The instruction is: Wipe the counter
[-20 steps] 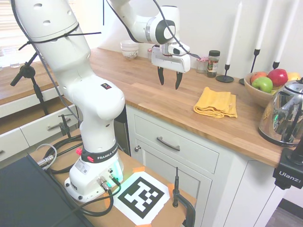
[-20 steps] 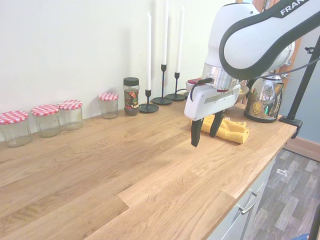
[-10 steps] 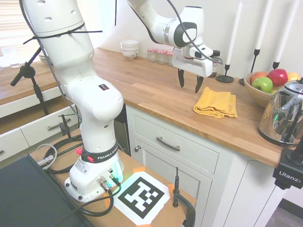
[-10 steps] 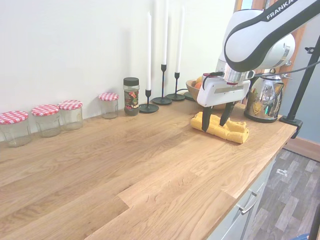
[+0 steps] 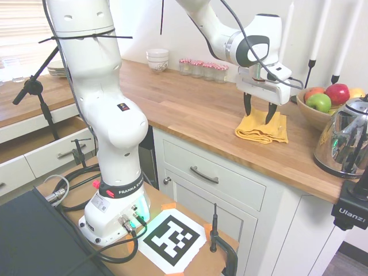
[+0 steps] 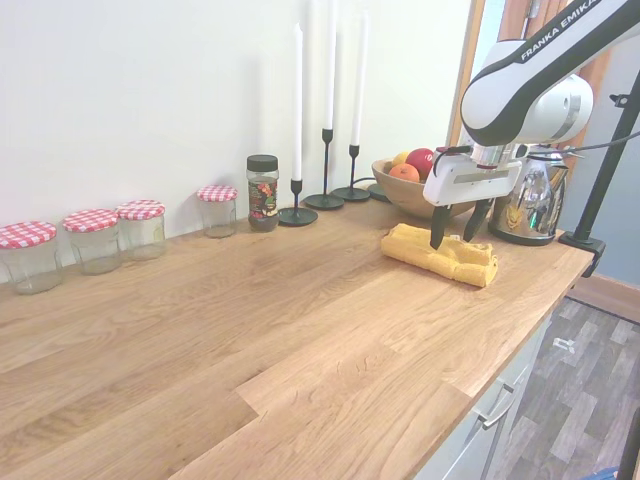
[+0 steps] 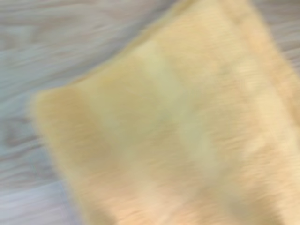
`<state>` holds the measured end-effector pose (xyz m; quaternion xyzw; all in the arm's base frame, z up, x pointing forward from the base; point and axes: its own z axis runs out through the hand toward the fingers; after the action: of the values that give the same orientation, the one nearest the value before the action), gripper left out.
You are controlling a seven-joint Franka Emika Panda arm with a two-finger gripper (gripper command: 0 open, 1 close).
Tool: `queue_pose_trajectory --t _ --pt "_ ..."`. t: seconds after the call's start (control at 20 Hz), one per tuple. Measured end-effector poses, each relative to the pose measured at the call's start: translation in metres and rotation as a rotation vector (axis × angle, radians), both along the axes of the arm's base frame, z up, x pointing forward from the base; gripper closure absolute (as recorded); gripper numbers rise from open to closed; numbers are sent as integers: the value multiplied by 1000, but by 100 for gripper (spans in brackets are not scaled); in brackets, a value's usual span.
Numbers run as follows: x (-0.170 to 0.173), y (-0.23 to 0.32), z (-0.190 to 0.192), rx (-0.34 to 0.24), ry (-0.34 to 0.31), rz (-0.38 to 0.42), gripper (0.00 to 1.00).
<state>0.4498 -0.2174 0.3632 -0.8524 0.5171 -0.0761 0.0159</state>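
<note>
Directly above a folded yellow cloth (image 5: pixel 262 127), the gripper (image 5: pixel 259 111) hangs with its fingers spread wide, holding nothing. The cloth lies on the counter (image 5: pixel 190 109), a long butcher-block top, near its front edge and toward the end where the kettle (image 5: pixel 347 138) stands.

A descent that is off-centre would likely pinch only one fold, leaving the rest to drag or slip free mid-wipe; pressing too hard could drive the fingertips into the wood.

Just beyond the cloth sit a fruit bowl (image 6: pixel 415 192) and the kettle, close enough for a wide sweep that way to knock them. Candlesticks (image 6: pixel 325 165), a spice jar (image 6: pixel 263 192) and checked-lid jars (image 6: pixel 92 238) line the wall, well apart from the cloth. The open planks toward those jars offer an unobstructed path.
</note>
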Motion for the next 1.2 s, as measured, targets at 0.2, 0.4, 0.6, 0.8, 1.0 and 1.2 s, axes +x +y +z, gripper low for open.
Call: queue_pose_trajectory --t 0.2,0.4,0.6,0.8,1.0,1.2 --pt "-1 -14 -7 10 5 -13 0" --pt "4 -17 -20 22 18 -20 0" --pt "6 -20 -28 32 24 -25 0" --pt "7 -22 -29 42 25 -33 100" --pt "6 -23 -29 52 20 -30 100" --pt "5 -24 -30 59 17 -26 100"
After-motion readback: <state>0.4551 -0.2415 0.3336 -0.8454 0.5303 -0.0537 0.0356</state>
